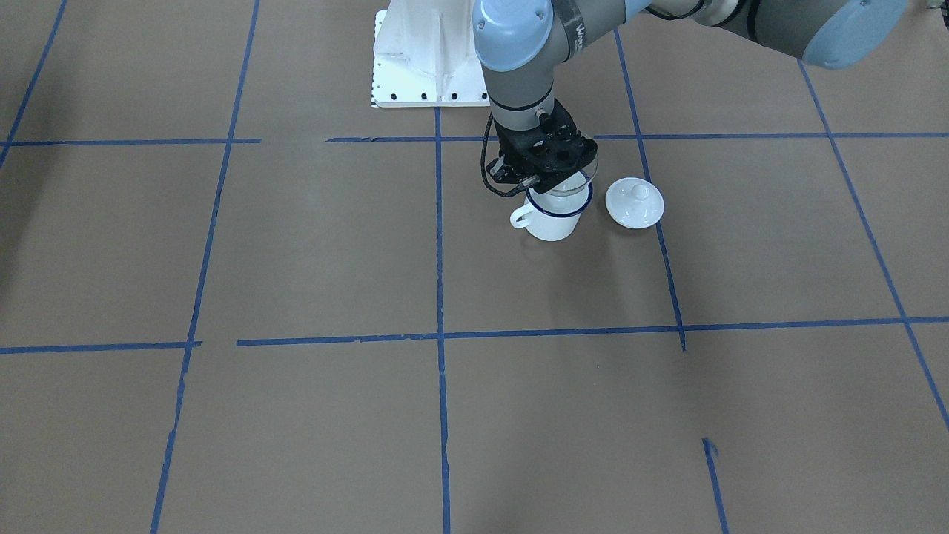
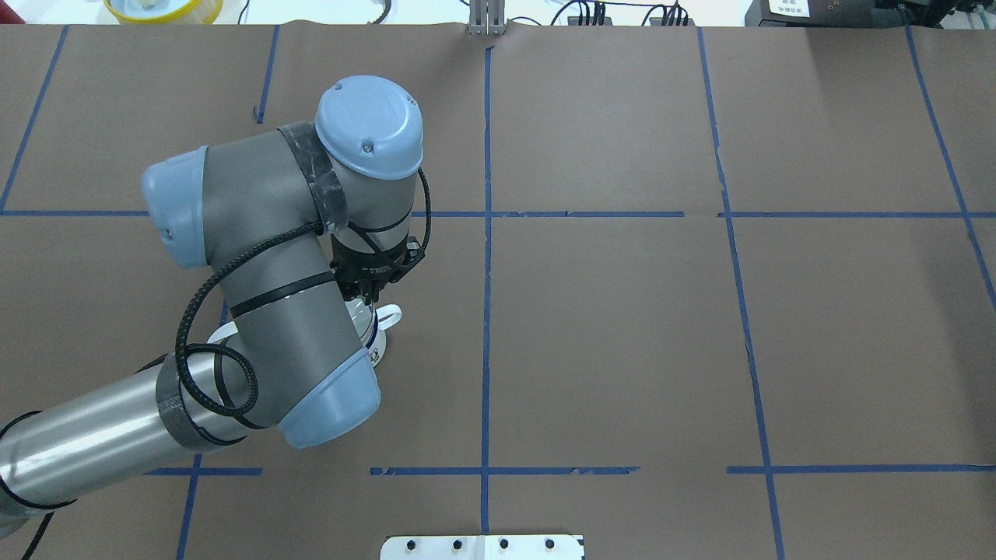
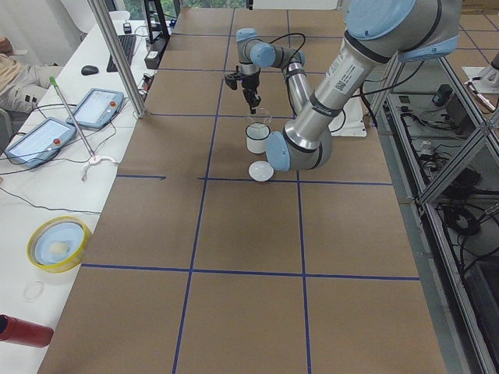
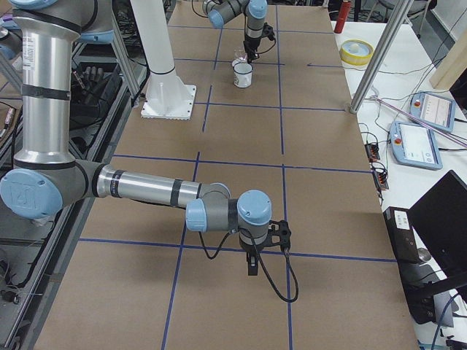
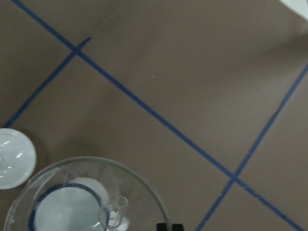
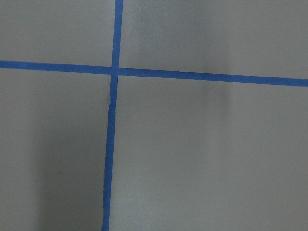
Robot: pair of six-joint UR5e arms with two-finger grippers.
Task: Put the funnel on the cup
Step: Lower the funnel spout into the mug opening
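The cup (image 1: 552, 219), a white enamel mug with a dark blue rim, stands upright on the brown table with its handle towards the view's left. My left gripper (image 1: 540, 180) is right above it, shut on the rim of the clear funnel (image 1: 577, 185), which hangs just over the mug's mouth. In the left wrist view the funnel's bowl (image 5: 91, 183) rings the mug's opening (image 5: 65, 211), and its spout (image 5: 113, 214) points down at the opening's edge. My right gripper (image 4: 252, 262) shows only in the exterior right view, low over bare table far from the mug. I cannot tell whether it is open or shut.
A round white knobbed lid (image 1: 635, 202) lies on the table beside the mug. The white robot base plate (image 1: 422, 67) is behind it. A yellow bowl (image 3: 56, 243) sits on the side bench. Blue tape lines cross the table.
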